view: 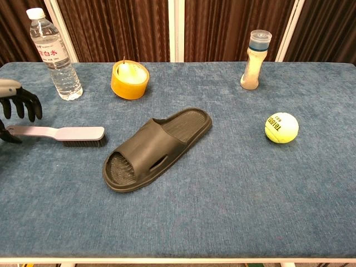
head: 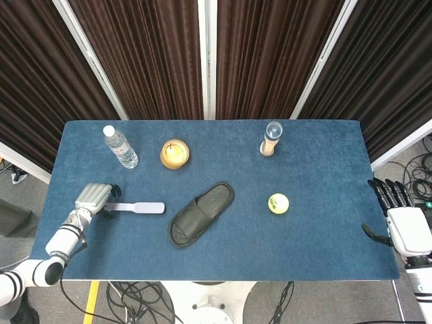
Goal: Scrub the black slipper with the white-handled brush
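Two hands show, well apart at opposite ends of the table. The left hand hovers over the end of the white-handled brush, its dark fingers curled downward above the handle and its thumb low beside the handle tip; whether it touches the handle I cannot tell, and nothing is gripped. The brush lies flat on the blue cloth, bristles down, head pointing toward the black slipper. The slipper lies sole-down near the middle of the table, set diagonally, apart from the brush. Behind the brush stand a water bottle and a yellow tape roll. Farther right stand a capped shaker bottle and a yellow tennis ball. The right hand hangs off the table's right edge, fingers spread and empty.
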You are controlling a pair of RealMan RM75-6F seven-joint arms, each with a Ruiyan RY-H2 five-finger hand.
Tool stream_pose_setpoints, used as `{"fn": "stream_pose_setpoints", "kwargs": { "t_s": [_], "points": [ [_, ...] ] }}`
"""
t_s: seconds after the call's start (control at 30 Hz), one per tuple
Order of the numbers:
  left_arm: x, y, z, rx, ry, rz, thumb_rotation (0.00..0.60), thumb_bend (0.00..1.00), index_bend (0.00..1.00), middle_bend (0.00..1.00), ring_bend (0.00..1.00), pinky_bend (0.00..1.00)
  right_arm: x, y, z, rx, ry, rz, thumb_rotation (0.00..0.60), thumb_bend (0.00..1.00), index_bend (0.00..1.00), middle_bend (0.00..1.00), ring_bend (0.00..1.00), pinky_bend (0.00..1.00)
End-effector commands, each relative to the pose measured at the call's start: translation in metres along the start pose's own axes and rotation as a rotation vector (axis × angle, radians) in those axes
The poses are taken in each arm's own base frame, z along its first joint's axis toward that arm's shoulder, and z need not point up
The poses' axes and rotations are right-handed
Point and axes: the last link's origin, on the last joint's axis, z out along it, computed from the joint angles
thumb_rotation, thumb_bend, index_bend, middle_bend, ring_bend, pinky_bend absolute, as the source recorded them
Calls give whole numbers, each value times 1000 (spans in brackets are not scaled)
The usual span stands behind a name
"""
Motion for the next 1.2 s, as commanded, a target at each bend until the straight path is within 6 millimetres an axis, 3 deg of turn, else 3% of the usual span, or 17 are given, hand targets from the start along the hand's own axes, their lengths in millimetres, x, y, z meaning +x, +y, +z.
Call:
{"fn": "stream_pose_setpoints", "kwargs": {
  "t_s": [0.03, 0.8, 1.2],
  "points": [
    [-4, 4, 1, -4, -12, -1, 600, 146, 456, 527, 430, 433, -1, 1, 0, -2, -3, 2, 600, 128, 9, 60, 0, 0],
    [-14, 12, 6, -28, -97, 2, 600, 166, 522, 607, 511, 541, -3, 7, -4, -23, -9, 9, 600, 128, 9, 60, 0, 0],
    [-19, 18, 1, -52, -179, -44, 600, 281, 570, 672, 579, 655, -5, 8, -3, -29, -12, 14, 600, 129, 9, 59, 0, 0]
  ]
}}
